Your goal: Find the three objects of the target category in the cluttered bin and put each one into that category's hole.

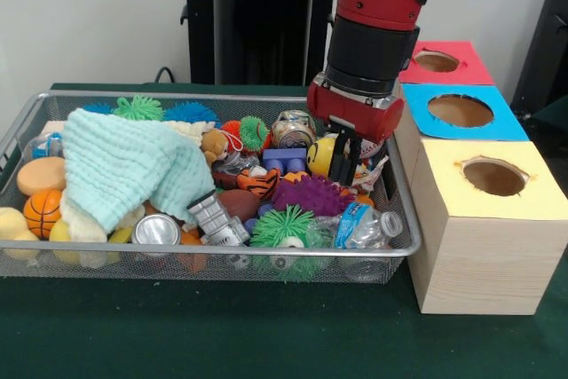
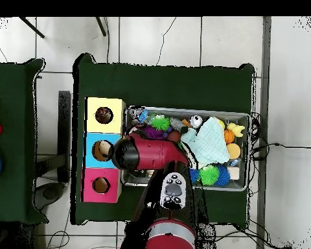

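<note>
My gripper [image 1: 344, 159] is down in the wire bin [image 1: 222, 259] at its box end, black fingers beside a yellow ball [image 1: 321, 154]; I can't tell whether they have closed on it; bin is full of clutter; something dark reddish visible in the yellow hole [image 1: 493, 176], nothing in the blue hole [image 1: 460, 110] or red hole [image 1: 436, 61]; I can't tell how many placements remain.

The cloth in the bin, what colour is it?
Pale mint green cloth; the front view shows it best.

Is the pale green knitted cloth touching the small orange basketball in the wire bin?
Cannot tell. In the front view the cloth edge overlaps the basketball, with no plain contact or gap.
</note>
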Robot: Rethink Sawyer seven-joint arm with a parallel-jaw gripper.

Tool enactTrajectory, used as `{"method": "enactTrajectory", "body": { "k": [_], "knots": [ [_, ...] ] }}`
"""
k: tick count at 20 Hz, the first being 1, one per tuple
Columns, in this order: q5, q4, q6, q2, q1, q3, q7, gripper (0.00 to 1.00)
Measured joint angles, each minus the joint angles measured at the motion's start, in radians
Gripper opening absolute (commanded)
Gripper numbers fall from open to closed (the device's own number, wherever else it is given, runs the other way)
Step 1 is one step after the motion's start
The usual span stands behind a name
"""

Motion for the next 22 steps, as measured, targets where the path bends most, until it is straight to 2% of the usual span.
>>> {"method": "enactTrajectory", "body": {
  "k": [10, 22],
  "knots": [
    [-0.002, 0.033, 0.0, -0.015, -0.031, 0.006, 0.0, 0.0],
    [-0.073, 0.107, 0.0, -0.021, -0.034, 0.01, 0.0, 0.0]
  ]
}}
